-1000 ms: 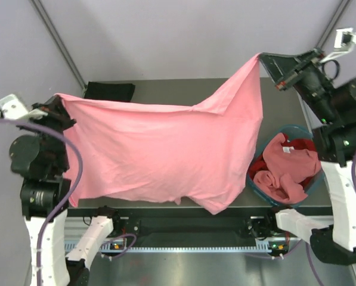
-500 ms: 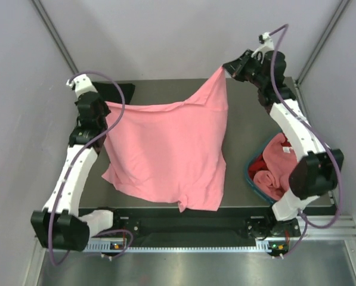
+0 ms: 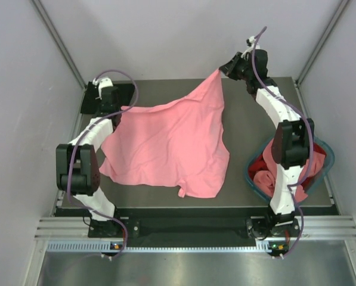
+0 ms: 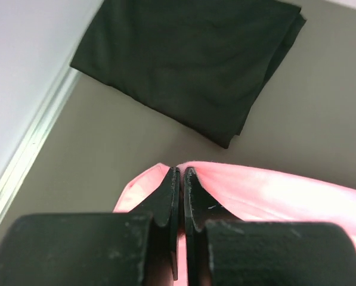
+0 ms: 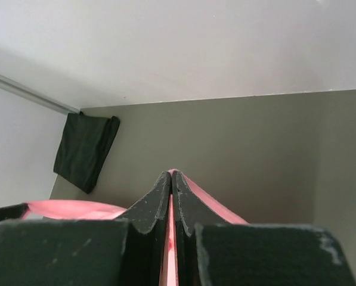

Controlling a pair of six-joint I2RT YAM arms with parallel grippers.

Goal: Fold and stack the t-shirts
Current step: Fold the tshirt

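Top external: left gripper (image 3: 117, 110) and right gripper (image 3: 220, 71) pinch pink t-shirt (image 3: 166, 146).

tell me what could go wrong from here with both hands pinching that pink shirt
The left hand grips the pink t-shirt right beside the folded black t-shirt; lowering there might overlap or drag it. The right hand holds only a thin corner, which could slip. Its near hem looks crumpled and may fold in crooked.

Both arms extended far forward; left end effector (image 4: 178, 171), right end effector (image 5: 171, 174) both pinched closed.
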